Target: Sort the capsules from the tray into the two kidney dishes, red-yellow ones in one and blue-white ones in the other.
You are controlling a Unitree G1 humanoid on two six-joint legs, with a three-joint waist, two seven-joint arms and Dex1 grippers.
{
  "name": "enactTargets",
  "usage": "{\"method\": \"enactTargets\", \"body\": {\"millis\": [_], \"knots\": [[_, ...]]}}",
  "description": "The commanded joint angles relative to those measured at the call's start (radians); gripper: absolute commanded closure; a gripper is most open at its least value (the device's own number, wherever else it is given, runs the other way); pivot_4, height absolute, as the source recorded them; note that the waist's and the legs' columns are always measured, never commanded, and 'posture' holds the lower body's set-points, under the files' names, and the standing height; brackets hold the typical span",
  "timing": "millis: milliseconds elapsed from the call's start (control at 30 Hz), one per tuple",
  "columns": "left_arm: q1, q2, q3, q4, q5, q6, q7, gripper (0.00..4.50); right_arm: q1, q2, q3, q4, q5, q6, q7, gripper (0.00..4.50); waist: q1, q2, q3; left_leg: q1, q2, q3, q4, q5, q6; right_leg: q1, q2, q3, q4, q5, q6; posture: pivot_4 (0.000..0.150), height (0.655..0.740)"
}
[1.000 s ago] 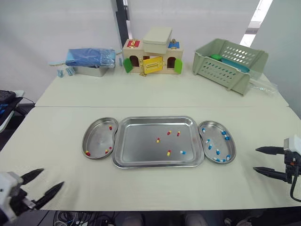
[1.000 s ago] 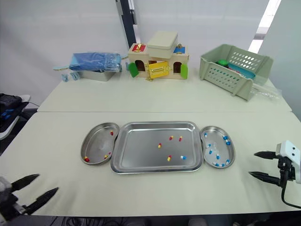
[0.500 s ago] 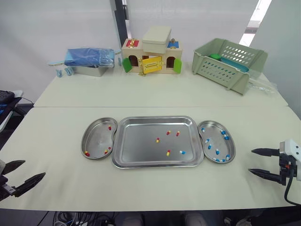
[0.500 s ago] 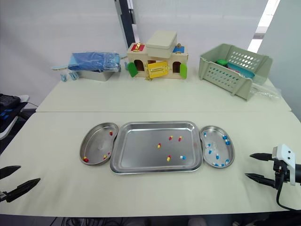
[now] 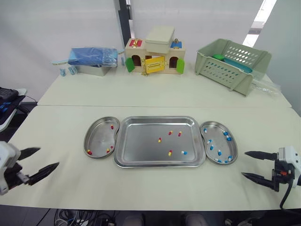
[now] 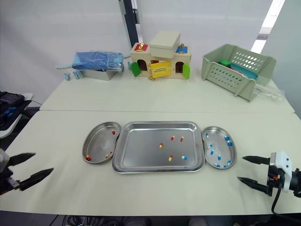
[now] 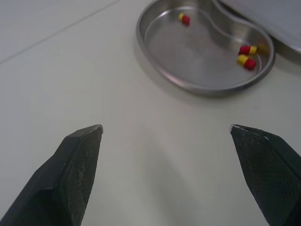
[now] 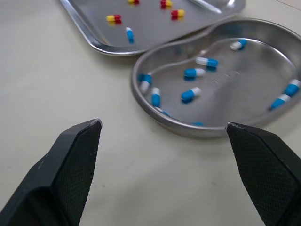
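Low over the cream table, near its front edge, the left gripper and right gripper hang spread wide, empty. Between them the tray holds four red-yellow capsules and one blue-white capsule, with kidney dishes just beside each end.

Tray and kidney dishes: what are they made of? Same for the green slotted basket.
Rectangular silver tray, left silver kidney dish and right silver kidney dish: likely stainless steel, semi-gloss, with soft reflections and rolled rims. Pale green slotted basket: probably moulded plastic, matte, uniform colour.

Both wrist views cut the tray off.
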Motion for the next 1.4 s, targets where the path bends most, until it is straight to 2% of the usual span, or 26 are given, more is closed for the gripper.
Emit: {"method": "enactTargets", "body": {"millis": [33,133,300,433,567,767,1067,1400], "knots": [[-0.077,-0.003,-0.100,-0.087,-0.026,0.027,-0.009,0.00,0.079,0.076,0.003,-0.193,0.061,-0.019,-0.049,0.06,-0.002,0.000,0.000,0.000,0.000,0.000,0.000,0.000,0.000,0.000,0.000,0.000,0.000,0.000,0.000,0.150,0.7400],[-0.203,-0.003,-0.223,-0.127,-0.031,0.066,-0.009,0.00,0.144,0.165,0.031,-0.294,0.071,-0.057,-0.088,0.06,-0.004,0.000,0.000,0.000,0.000,0.000,0.000,0.000,0.000,0.000,0.000,0.000,0.001,0.000,0.000,0.150,0.7400],[-0.368,-0.017,-0.384,-0.135,-0.013,0.070,-0.053,0.00,0.218,0.252,0.077,-0.348,0.050,-0.139,-0.100,0.06,-0.007,0.000,0.000,0.001,0.000,0.000,0.001,0.000,0.000,0.000,0.001,0.001,0.001,0.000,0.000,0.150,0.7400],[-0.565,-0.083,-0.560,-0.085,0.027,0.057,-0.094,0.00,0.277,0.315,0.134,-0.361,0.036,-0.209,-0.106,0.06,-0.005,0.000,0.000,0.001,0.000,-0.001,0.001,0.000,0.000,-0.001,0.001,0.000,0.002,0.000,0.000,0.150,0.7400],[-0.735,-0.168,-0.700,0.016,0.099,0.036,-0.125,0.00,0.281,0.334,0.162,-0.370,0.021,-0.232,-0.144,0.06,-0.004,0.000,0.000,0.001,-0.001,-0.001,0.002,0.000,0.000,0.000,0.001,0.000,0.002,0.000,0.000,0.150,0.7400],[-0.915,-0.270,-0.869,0.273,0.251,-0.103,-0.215,0.00,0.276,0.331,0.184,-0.382,0.002,-0.248,-0.204,0.06,-0.007,0.000,0.000,0.001,-0.001,-0.001,0.002,0.000,0.000,-0.001,0.002,0.001,0.002,0.000,0.000,0.150,0.7400],[-1.150,-0.432,-0.970,0.697,0.398,-0.303,-0.294,0.00,0.322,0.356,0.225,-0.404,-0.016,-0.257,-0.287,0.06,-0.004,-0.001,0.000,0.000,-0.001,-0.001,0.003,0.000,0.000,-0.001,0.002,0.000,0.002,0.000,0.000,0.150,0.7400],[-1.240,-0.500,-1.003,0.884,0.508,-0.365,-0.316,0.00,0.361,0.345,0.242,-0.420,-0.025,-0.280,-0.322,0.06,-0.005,-0.001,0.000,-0.001,-0.001,-0.001,0.003,0.000,0.000,-0.001,0.002,0.000,0.002,0.000,0.001,0.150,0.7400]]}}
